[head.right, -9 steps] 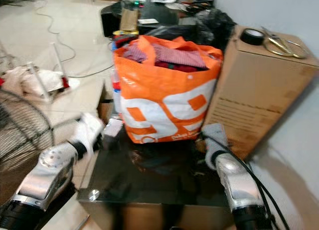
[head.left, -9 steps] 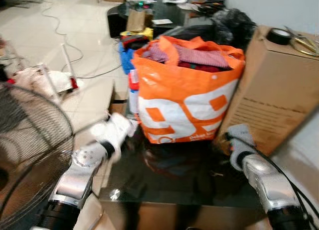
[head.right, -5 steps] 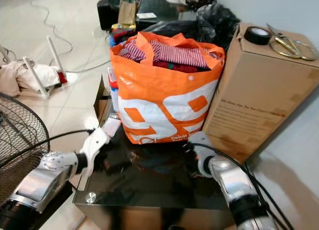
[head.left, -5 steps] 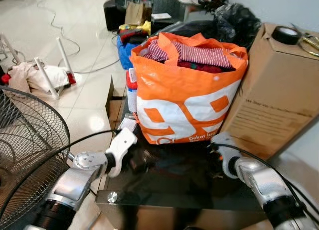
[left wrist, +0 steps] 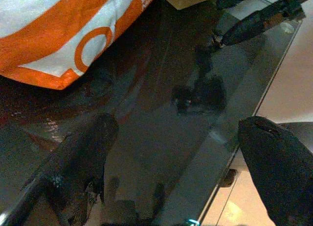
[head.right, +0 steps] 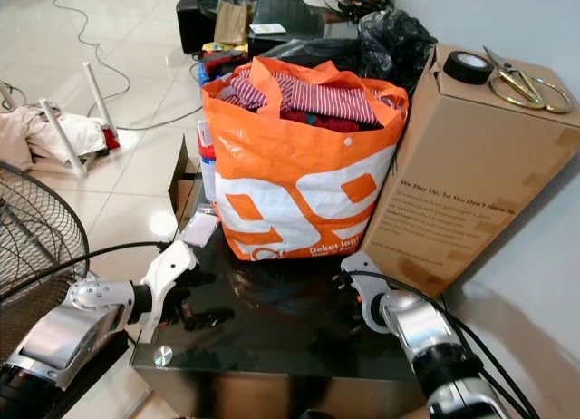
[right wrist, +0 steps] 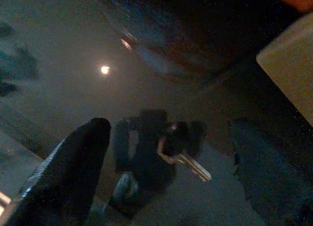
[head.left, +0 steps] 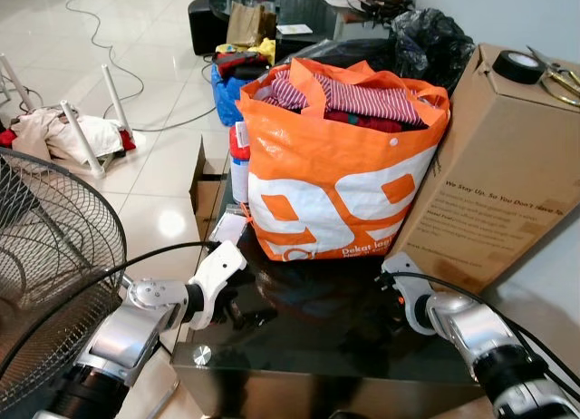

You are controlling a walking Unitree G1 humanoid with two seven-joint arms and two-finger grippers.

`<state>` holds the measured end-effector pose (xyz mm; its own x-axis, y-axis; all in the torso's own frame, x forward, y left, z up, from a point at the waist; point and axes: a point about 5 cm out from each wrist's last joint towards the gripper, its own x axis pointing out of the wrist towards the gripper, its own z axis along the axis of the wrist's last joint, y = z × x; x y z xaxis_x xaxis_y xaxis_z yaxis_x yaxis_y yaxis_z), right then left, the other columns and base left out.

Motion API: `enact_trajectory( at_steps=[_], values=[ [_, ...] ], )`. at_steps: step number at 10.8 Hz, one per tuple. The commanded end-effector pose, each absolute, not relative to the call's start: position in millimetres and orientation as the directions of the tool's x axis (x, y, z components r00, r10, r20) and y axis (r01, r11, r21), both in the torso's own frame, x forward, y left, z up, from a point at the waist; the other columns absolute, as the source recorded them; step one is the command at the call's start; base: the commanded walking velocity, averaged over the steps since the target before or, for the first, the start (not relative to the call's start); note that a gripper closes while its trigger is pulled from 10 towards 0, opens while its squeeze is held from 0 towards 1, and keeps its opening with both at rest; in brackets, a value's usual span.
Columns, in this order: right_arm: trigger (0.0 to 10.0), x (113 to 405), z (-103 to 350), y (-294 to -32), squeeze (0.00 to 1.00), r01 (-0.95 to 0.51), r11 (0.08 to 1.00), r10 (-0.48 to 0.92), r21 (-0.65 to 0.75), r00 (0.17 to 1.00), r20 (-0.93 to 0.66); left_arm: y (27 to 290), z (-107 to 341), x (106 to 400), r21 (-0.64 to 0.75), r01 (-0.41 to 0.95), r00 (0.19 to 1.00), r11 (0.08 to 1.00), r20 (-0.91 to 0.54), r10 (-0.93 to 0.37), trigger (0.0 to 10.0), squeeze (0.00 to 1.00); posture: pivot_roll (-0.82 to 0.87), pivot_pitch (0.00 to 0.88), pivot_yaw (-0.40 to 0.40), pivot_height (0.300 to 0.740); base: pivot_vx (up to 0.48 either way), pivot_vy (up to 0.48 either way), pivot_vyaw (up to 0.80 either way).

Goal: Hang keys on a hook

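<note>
A bunch of keys [right wrist: 172,146] with a dark fob and a pale blade lies on the black glass table [head.left: 299,346]. My right gripper [right wrist: 168,179] is open, a finger on each side of the keys, just above the glass. In the left wrist view the same keys [left wrist: 199,95] lie ahead of my open left gripper [left wrist: 181,162], with a right fingertip [left wrist: 221,38] coming down over them. In the left eye view the left gripper [head.left: 234,297] is at the table's left side and the right gripper [head.left: 391,287] at its right, in front of the orange bag.
An orange bag [head.left: 340,179] stuffed with clothes stands on the table's far half. A cardboard box [head.left: 494,183] with a tape roll [head.left: 513,67] on it stands to its right. A wire fan [head.left: 45,256] is at my left. Cables cross the tiled floor [head.left: 136,65].
The camera has steadied and shifted. Both arms have reached in lower over the black table, the right gripper closing in on the keys from the right.
</note>
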<state>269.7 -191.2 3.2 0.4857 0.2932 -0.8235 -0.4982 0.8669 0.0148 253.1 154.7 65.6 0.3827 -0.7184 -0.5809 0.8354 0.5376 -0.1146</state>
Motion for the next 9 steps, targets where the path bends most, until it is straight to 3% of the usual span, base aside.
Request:
enact_trajectory(
  at_steps=[1,2,3,9],
  values=[
    [2.9,272,3,-195,0.00,-0.484,0.875,0.265,-0.013,0.502,-0.823,152,67,252,-0.118,0.845,0.369,0.522,-0.578,-0.728,10.0,0.01,-0.04,0.000,-0.085,0.740,0.000,0.000,0.00],
    [1.3,273,1,-196,0.00,-0.473,0.881,0.258,-0.017,0.509,-0.821,151,67,252,-0.118,0.847,0.366,0.518,-0.578,-0.729,10.0,0.01,-0.04,0.000,-0.085,0.740,0.000,0.000,0.00],
    [0.3,274,-1,-196,0.00,-0.466,0.885,0.251,-0.020,0.512,-0.821,151,67,252,-0.118,0.848,0.363,0.516,-0.579,-0.730,10.0,0.00,-0.05,0.000,-0.084,0.740,0.000,0.000,0.00],
    [0.0,271,-15,-194,0.00,-0.466,0.884,0.228,-0.034,0.493,-0.840,147,67,252,-0.116,0.855,0.356,0.505,-0.576,-0.736,10.0,0.01,-0.04,0.000,-0.095,0.740,0.000,0.000,0.00]
  ],
)
